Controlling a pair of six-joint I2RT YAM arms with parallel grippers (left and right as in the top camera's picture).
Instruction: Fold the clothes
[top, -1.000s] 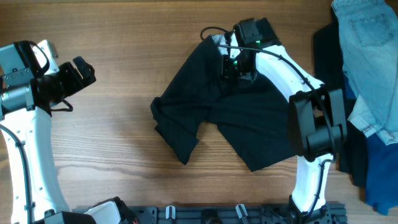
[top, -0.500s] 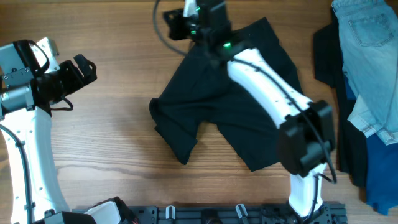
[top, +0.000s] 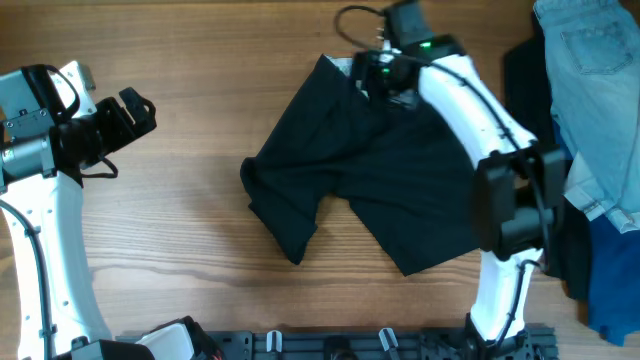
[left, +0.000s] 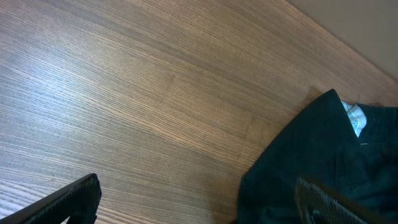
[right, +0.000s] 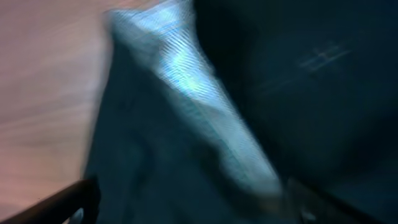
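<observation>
Wood-grain table (top: 200, 60), with the black shorts (top: 380, 200) rumpled on it: waistband away from my base, two legs splayed toward it, the left leg bunched. My right gripper (top: 388, 82) sits over the waistband end of the shorts, with the white tag (right: 199, 93) directly under it. That wrist view is blurred, but the fingers look spread with nothing pinched. My left gripper (top: 138, 110) hangs well left of the shorts, fingers apart and empty. Jeans (top: 590, 90) and a bright blue garment (top: 612, 280) are piled right of the shorts and aren't part of the job. Step: getting hold of the waistband; no fold yet. Next, I judge: clench on the waistband edge by the tag, bring my left gripper to the bunched leg, flatten it, then fold.
</observation>
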